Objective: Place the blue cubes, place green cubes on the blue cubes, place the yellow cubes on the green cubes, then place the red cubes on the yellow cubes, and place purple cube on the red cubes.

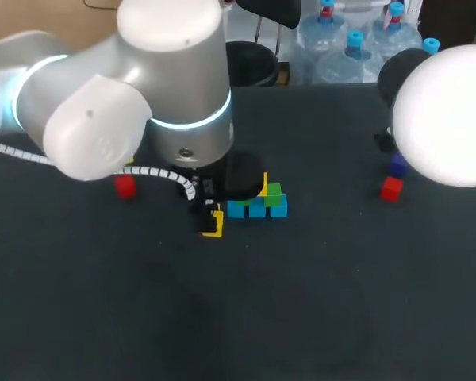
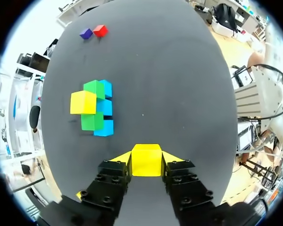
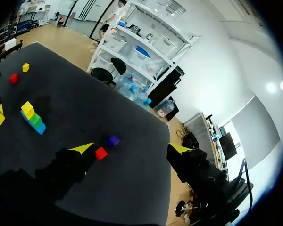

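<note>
- Now the left gripper (image 2: 146, 155) is clamped on a yellow cube (image 2: 146, 165), one finger against each side face. The cube hangs well clear of the worktop (image 1: 317, 302).
- That cube's target, the stack (image 1: 258, 202), stands near the worktop's middle. It has three blue cubes (image 2: 104, 108) in a row, two green cubes (image 2: 93, 121) on them, and a placed yellow cube (image 2: 83, 102) on top, apparently over the seam between the greens.
- The relation that counts: the stack lies ahead of the left gripper and off to one side, near but apart. From the head view the gripper sits just off the row's left end, slightly toward the near edge. The row's long axis runs crosswise to the line between the fingers.
- So the move probably needs a short carry sideways along the row. The free green surface looks small, so lining up is the likely risk.
- The right gripper (image 3: 131, 149) is spread wide and holds nothing, high over the worktop's right side and well apart from the stack. A red cube (image 3: 101, 153) and a purple cube (image 3: 113, 140) lie under it. The left arm is plainly the nearer one.
- A second red cube (image 1: 125, 185) and a loose yellow cube (image 3: 25, 67) lie toward the left edge.
</note>
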`<state>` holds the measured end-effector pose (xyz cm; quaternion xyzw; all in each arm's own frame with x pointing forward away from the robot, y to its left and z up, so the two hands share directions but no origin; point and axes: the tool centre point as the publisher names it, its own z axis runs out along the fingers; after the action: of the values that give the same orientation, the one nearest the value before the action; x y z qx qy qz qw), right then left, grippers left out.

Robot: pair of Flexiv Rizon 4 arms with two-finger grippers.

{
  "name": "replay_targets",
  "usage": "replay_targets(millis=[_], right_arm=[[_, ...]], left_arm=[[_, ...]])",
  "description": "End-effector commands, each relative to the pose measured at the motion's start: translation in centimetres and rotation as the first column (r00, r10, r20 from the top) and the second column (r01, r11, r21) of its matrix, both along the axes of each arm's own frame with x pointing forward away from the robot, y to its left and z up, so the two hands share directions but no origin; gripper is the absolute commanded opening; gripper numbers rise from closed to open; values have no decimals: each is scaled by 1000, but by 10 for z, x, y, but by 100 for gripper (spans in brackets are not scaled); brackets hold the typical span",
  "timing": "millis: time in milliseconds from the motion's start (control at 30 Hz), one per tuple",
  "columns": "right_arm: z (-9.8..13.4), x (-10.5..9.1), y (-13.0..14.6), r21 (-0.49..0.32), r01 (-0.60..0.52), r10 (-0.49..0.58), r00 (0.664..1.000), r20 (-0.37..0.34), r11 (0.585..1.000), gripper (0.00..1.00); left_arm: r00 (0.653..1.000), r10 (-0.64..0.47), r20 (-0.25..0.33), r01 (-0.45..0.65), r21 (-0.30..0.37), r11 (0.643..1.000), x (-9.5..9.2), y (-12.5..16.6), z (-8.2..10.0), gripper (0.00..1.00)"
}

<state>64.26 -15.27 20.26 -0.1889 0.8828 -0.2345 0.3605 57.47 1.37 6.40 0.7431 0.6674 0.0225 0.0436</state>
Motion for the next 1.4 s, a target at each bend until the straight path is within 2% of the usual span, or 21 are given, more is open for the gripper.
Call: replay_targets(millis=[33,200,367,600,967,1400], right_arm=[[0,0,-1,2,-2,2,1000,3,1000,100],[0,0,-1,2,-2,2,1000,3,1000,100],[0,0,-1,2,-2,2,1000,3,1000,100],[0,0,-1,2,-2,2,1000,3,1000,100],[0,0,-1,2,-2,2,1000,3,1000,100],[0,0,-1,2,-2,2,1000,3,1000,100]], left_arm=[[1000,-14,-4,14,17,1000,3,-3,4,0],[1000,-21,8,20,20,1000,12,-9,9,0],[999,25,29,-24,-25,999,29,-10,24,0],[994,98,44,-95,-81,992,52,4,46,0],[998,54,28,-52,-83,995,53,-15,33,0],[999,35,26,-33,-92,995,69,-35,20,0]])
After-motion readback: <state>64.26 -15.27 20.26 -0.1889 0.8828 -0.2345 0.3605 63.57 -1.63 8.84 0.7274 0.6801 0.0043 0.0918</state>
